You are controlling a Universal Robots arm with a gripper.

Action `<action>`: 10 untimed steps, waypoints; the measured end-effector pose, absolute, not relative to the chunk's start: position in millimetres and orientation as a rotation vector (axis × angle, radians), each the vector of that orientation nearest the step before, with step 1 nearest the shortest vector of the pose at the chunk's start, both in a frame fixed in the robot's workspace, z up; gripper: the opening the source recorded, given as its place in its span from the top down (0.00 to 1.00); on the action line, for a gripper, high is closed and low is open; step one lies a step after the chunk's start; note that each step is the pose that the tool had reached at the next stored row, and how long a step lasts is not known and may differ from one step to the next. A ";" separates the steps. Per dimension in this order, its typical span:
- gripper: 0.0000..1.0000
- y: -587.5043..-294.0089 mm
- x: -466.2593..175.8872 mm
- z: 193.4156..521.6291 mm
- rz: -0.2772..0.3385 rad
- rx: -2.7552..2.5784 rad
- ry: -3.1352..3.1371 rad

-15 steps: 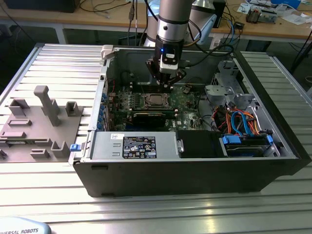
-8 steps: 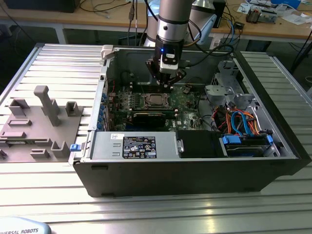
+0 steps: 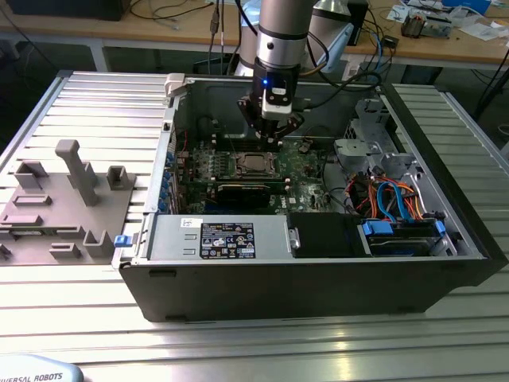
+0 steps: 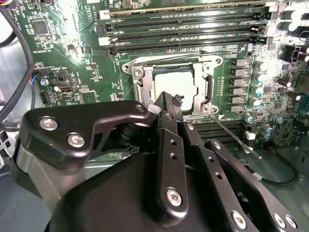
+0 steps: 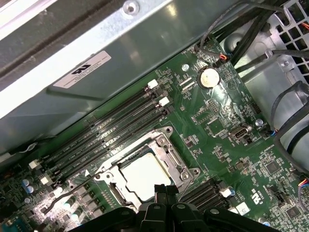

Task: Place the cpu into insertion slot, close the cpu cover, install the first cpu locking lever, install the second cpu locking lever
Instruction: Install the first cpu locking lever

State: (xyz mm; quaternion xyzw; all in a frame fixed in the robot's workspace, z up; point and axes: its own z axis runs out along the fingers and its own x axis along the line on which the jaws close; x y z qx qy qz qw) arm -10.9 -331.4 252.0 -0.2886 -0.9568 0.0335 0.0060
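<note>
- Jaws pressed together with nothing between them; the gripper (image 4: 169,102) hangs close over the socket's edge.
- The cpu (image 4: 175,83), one dull silver-grey square, lies flat in the insertion slot (image 4: 129,66).
- One cpu cover (image 4: 141,87), a silver frame, lies down around the chip.
- One thin lever wire (image 4: 231,131) juts from the socket's corner.

Silver-grey cpu (image 4: 174,83), silver cpu cover (image 4: 169,63), green circuit board (image 4: 63,53), black claw (image 4: 171,102).

Silver-grey arm tube (image 3: 280,24), blue-lit wrist (image 3: 266,81), black fingers (image 4: 170,145) studded with silver screws (image 4: 174,195).
</note>
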 end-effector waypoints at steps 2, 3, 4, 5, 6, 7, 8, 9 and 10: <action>0.89 -331.4 -10.9 252.0 0.105 -0.897 -2.997; 0.89 -331.4 -10.9 252.0 0.105 -0.895 -2.997; 0.89 -331.4 -10.9 252.0 0.105 -0.892 -2.998; 0.89 -331.4 -10.9 252.0 0.105 -0.889 -2.999; 0.89 -331.4 -10.9 252.0 0.105 -0.886 -3.000; 0.89 -331.4 -10.9 252.0 0.105 -0.884 -3.001; 0.89 -331.4 -10.9 252.0 0.105 -0.882 -3.001; 0.89 -331.4 -10.9 252.0 0.105 -0.880 -3.002; 0.89 -331.3 -10.9 252.0 0.105 -0.878 -3.003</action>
